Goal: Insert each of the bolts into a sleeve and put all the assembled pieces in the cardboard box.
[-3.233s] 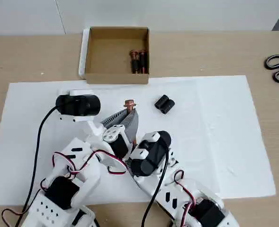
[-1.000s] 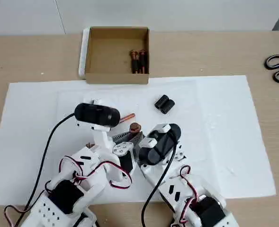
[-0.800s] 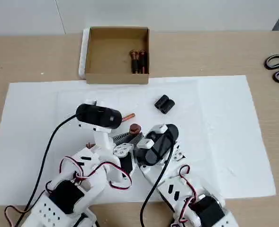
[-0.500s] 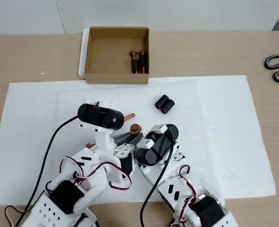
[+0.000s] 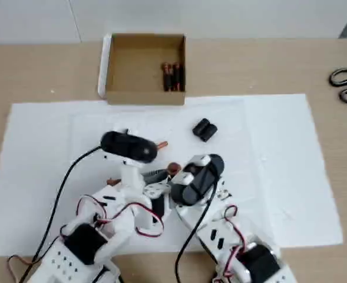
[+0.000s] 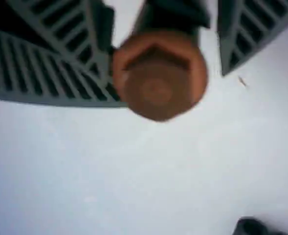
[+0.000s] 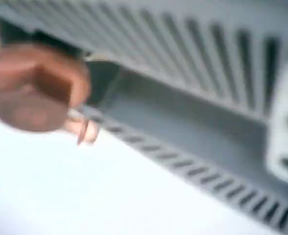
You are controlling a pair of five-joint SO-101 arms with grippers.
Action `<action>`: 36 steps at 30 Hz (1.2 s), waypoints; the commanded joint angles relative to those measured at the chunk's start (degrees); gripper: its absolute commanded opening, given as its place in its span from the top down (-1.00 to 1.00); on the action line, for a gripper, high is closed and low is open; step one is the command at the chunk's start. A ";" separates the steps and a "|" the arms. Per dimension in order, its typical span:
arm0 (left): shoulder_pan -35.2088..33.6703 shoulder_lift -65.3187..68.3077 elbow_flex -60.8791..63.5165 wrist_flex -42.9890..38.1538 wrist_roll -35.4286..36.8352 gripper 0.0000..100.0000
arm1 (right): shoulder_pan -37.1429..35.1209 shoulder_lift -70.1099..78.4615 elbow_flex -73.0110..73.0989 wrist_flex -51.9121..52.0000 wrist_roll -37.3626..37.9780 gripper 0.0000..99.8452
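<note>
Around a hex-headed copper bolt [image 6: 157,81], the left gripper's [image 6: 164,85] ribbed grey fingers [image 6: 41,58] stand open on both sides.

no legible text, labels, numbers or signs anywhere, cardboard box [image 5: 135,68] plain brown, paper sheet [image 5: 279,165] plain white, bolt [image 6: 158,78] too blurred to read

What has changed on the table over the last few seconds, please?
The left hand, gripping a bolt, drew back from the cardboard box toward the right arm, uncovering a loose bolt on the paper. The black sleeves, the assembled pieces in the box and the scissors stayed put.
</note>
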 commanded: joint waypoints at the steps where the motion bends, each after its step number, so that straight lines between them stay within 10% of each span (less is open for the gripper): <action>1: 0.18 0.00 -0.48 0.18 -0.53 0.70 | 0.04 -0.48 -1.23 -2.68 0.35 0.99; 25: -3.87 0.00 -12.00 0.18 -1.49 0.69 | 0.04 -0.48 0.70 -2.59 0.35 0.99; 36: -18.99 0.53 -11.30 -5.27 -1.41 0.99 | 0.04 -0.48 0.79 -2.59 0.26 0.99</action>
